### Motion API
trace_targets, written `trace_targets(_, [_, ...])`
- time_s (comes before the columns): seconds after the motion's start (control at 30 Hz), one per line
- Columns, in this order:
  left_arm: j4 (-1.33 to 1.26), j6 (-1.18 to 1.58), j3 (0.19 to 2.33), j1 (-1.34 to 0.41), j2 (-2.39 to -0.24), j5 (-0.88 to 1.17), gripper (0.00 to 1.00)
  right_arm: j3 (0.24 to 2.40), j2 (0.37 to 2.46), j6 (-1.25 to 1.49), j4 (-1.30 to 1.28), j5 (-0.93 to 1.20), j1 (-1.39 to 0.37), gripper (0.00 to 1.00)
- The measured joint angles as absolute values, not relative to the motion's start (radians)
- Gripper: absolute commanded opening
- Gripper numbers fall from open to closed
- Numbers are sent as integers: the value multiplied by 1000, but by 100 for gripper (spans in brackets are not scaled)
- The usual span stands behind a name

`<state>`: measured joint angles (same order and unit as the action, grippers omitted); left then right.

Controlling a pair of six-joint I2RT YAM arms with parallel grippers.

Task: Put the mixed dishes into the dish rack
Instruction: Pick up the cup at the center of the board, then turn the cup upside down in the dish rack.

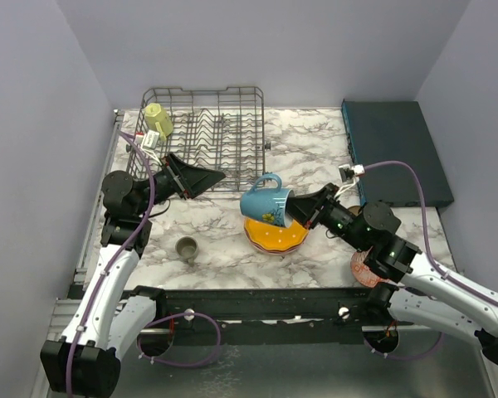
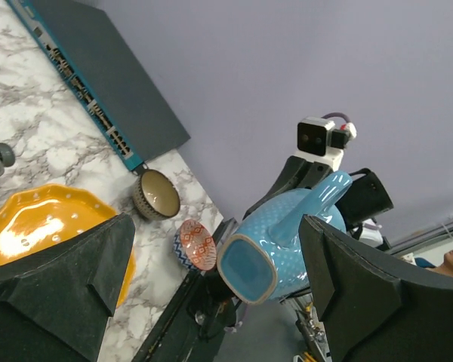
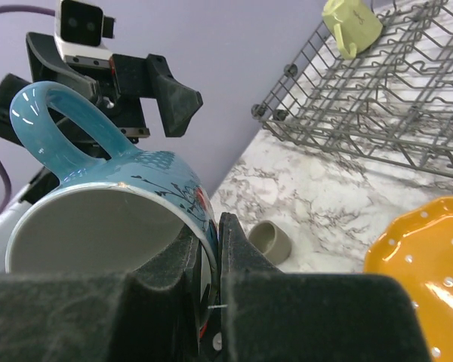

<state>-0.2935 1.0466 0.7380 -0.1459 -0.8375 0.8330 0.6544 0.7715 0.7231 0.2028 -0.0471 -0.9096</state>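
Closest to us, right wrist view: right pincer (image 3: 214, 249) is pinched nearly shut on the rim wall of the blue mug (image 3: 128, 177), one finger inside, one outside. The mug is held on its side, handle uppermost, off the surface (image 1: 315, 149) and over the far-left rim of the orange plate (image 1: 275, 239). Left pincer (image 1: 209, 178) has its jaws spread wide with nothing in them, and hovers at the near rim of the dish rack (image 1: 228, 137), pointed toward the mug. The rack sits far-left, its left side near the surface's left edge and its far side close to the back wall (image 1: 274, 41). We see the yellow mug (image 1: 158, 118) tilted on the tines in its far-left corner. Free room: a bare marble strip between the rack's right side and the teal box (image 1: 394, 149), which runs along the right wall. There is a smaller patch between the rack's near rim and the plate, crowded by both pincers. Grey-olive mug (image 1: 186, 248) stands upright near the front edge, left of the plate and apart from it. Red-patterned bowl (image 2: 198, 245) sits close to the front edge, partly under the right arm in the top view. Dark brown bowl (image 2: 156, 194) is just beside the box's near end. Markings: the blue mug carries white dots and a dark branch pattern with a red patch. The box's teal face has a row of ports, print too small for us to read.
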Motion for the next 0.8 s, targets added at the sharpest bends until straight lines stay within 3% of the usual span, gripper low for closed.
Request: trace_targets(0.8, [-490, 1253, 723, -181, -762, 826, 99, 668, 1009, 822, 634, -21, -910, 1])
